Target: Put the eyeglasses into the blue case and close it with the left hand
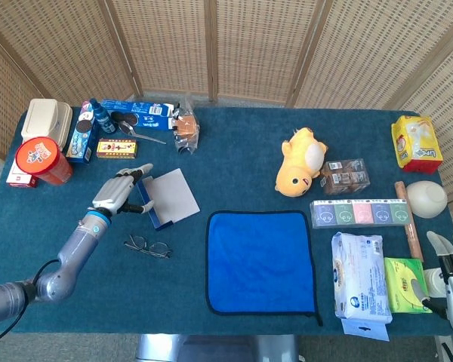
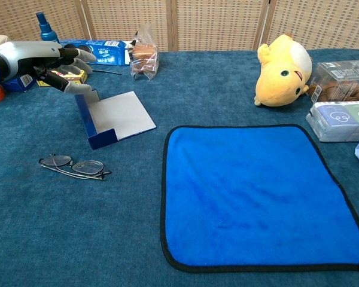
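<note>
The blue case (image 1: 164, 197) (image 2: 116, 116) lies open on the table, its white inside facing up. Folded eyeglasses (image 1: 147, 246) (image 2: 72, 166) lie on the table just in front of it, touching nothing. My left hand (image 1: 122, 194) (image 2: 51, 63) is at the case's left end with fingers spread, and its thumb is by the case's blue side wall; it holds nothing. In the head view my right hand (image 1: 449, 275) is held above the table's near right corner, fingers apart and empty.
A blue cloth (image 1: 260, 260) (image 2: 257, 191) lies to the right of the case. Behind the left hand are a cookie box (image 1: 140, 113), a spray bottle (image 2: 46, 27) and a red tub (image 1: 39, 160). A yellow plush (image 1: 302, 160) and tissue packs (image 1: 360, 285) fill the right side.
</note>
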Tool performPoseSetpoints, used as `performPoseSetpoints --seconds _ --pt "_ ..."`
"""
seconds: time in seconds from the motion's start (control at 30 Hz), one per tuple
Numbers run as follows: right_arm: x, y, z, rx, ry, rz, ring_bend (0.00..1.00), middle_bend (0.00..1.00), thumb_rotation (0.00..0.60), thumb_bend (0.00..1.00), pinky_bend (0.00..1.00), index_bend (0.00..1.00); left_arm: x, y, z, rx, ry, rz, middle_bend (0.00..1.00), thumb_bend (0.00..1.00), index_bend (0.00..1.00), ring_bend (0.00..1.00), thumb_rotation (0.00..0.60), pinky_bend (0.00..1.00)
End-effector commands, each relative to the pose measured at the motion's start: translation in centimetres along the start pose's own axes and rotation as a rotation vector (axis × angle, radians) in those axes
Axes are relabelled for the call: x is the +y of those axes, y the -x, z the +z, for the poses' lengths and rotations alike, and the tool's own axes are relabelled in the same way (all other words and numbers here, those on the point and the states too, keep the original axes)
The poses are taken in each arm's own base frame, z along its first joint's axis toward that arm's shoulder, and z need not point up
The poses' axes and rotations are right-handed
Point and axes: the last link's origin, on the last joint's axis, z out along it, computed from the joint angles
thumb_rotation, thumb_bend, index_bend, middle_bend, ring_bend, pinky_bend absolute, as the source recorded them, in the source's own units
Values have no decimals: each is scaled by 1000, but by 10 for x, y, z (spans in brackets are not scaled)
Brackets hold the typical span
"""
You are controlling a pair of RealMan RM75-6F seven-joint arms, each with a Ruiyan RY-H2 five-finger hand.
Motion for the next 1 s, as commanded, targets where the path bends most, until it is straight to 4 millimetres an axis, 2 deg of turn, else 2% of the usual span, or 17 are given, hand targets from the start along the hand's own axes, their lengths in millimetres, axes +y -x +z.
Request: performPoseSetpoints --seconds 0.03,0.13,0.23,0.73,1.0 --pt "1 1 -1 -1 4 3 71 164 568 281 124 88 11 0 -22 -25 68 -23 180 294 0 118 434 41" --pt "2 2 -1 -4 2 5 71 164 567 283 125 87 15 12 -38 -77 105 3 198 293 0 127 433 41" --pt "2 2 -1 -4 -1 6 71 164 567 281 125 87 17 19 -41 -99 116 10 207 292 0 129 436 41" --pt "9 -1 -7 3 23 1 73 164 568 281 125 88 25 50 -22 -180 114 59 298 292 0 105 437 60" --pt "10 -1 -8 5 28 7 74 164 570 283 125 87 13 48 -28 -196 88 173 365 291 0 71 418 63"
